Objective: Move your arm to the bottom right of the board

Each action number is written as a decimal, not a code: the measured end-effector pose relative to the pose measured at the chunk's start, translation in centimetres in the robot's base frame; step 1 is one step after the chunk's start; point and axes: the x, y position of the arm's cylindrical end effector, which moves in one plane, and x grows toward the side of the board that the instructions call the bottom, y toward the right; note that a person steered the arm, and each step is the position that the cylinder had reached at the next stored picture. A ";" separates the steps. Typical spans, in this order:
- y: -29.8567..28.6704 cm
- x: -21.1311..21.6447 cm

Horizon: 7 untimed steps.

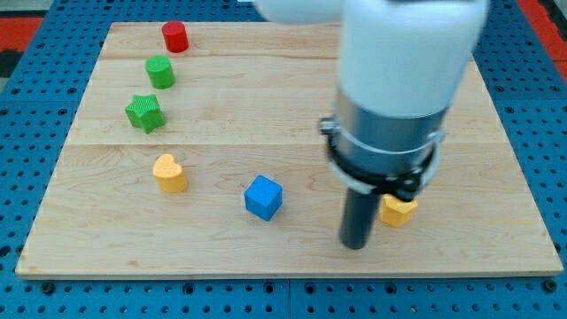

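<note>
Nearest, my tip (356, 245) seemingly touches one of two yellow blocks (398, 211).

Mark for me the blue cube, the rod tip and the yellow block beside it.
blue cube (263, 197): camera view, its front face.
my tip (355, 245): camera view, rod's lower end.
yellow block (399, 212): camera view, visible part right of the rod.

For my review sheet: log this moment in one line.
my tip lower right of centre | beside yellow block | blue cube to its left

Yellow block (398, 211) half hidden behind rod (shape unclear); arm (403, 53) blurred, cut by view's top.
</note>
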 end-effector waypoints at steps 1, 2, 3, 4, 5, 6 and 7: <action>3.8 -1.1; 5.1 -2.9; 8.0 -3.5; 8.1 -5.5; 5.3 -7.6; 3.1 -8.8; 2.1 -9.1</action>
